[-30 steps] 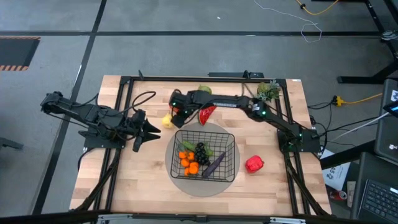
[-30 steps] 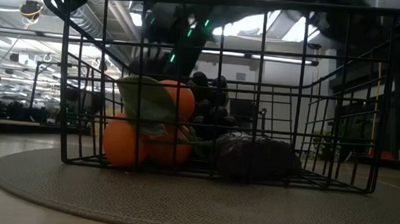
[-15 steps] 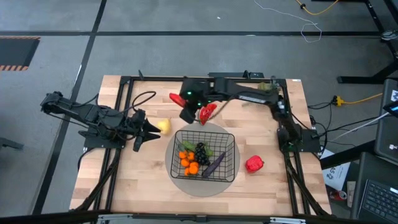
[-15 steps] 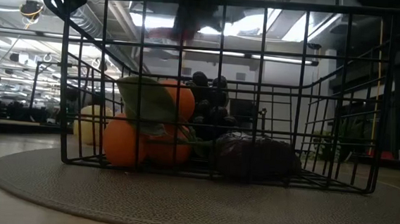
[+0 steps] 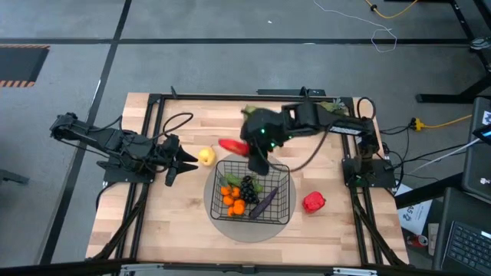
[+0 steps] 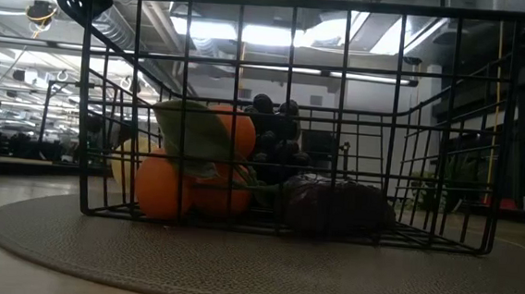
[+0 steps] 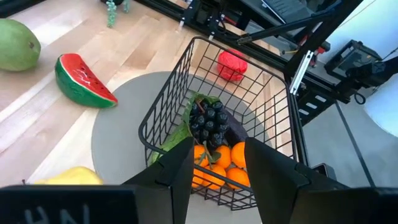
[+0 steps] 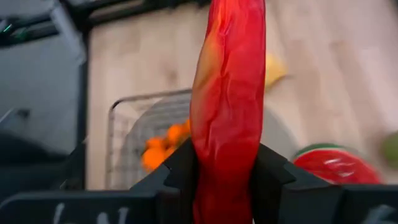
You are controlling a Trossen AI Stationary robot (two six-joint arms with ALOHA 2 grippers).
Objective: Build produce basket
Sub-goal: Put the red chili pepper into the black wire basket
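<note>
The black wire basket [image 5: 290, 192] stands on a round grey mat and holds oranges [image 5: 234, 201], dark grapes [image 5: 248, 186] and an eggplant [image 5: 265, 203]. My right gripper [image 5: 248, 148] hovers above the basket's far rim, shut on a red chili [image 5: 232, 146]. My left gripper [image 5: 189, 159] waits open at the table's left, next to the yellow pear. On the table lie a red pepper [image 5: 313, 202], a watermelon slice [image 7: 84, 81] and a green mango [image 7: 18, 53]. My right gripper pinches the red chili between its two fingers [image 8: 186, 169], one on each flank [image 8: 227, 155]. The fingers slant down from the table's right. The chili sticks out past the fingertips toward the table's left and hangs clear above the basket's far rim.
A black metal frame [image 5: 157, 100] runs round the table's edges. A green leafy sprig [image 5: 331, 109] lies at the far right corner. Bare wood shows in front of the basket and at the near left.
My right gripper has risen from the table at the basket's far left, lifting the chili clear. It swung right and nearer, to above the basket's far rim, tipping more downward. The yellow pear has shifted a little toward the near edge.
</note>
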